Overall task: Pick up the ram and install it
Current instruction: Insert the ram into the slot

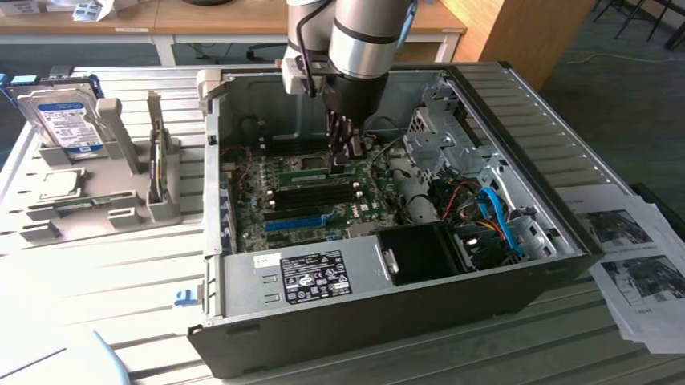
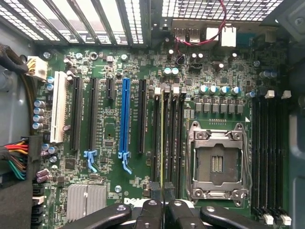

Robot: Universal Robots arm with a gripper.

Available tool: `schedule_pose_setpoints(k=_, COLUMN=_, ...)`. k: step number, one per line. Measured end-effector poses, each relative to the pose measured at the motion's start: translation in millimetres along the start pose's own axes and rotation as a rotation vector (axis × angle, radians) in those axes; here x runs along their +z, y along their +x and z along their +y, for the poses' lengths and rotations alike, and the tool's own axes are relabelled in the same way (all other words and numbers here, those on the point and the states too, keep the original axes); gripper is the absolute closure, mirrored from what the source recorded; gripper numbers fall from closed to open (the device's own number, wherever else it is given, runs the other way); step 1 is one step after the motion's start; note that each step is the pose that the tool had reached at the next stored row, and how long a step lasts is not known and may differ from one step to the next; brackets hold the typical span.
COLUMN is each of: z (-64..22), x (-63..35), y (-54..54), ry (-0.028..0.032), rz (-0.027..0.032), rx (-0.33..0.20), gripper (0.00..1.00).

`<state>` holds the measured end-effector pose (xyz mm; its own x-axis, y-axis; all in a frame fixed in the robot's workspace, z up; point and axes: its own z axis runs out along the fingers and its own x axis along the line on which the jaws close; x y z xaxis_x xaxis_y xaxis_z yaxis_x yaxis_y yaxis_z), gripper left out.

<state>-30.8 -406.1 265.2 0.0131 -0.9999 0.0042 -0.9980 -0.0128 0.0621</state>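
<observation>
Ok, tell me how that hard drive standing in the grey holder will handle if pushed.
The hard drive looks like a rigid metal-cased block, so it is probably stiff and heavy for its size. It stands on edge in the grey holder, so a shove on its face might tip it.

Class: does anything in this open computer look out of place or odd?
The processor socket beside the memory slots is empty, bare contacts showing, while a square silver chip lies outside on the grey rack.
</observation>
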Motion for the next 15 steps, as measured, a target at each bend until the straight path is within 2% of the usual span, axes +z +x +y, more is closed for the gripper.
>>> schedule_pose_setpoints(k=15, z=-0.7, x=14.6, y=0.4, ry=0.0014, rz=0.0, rx=0.0, gripper=0.89)
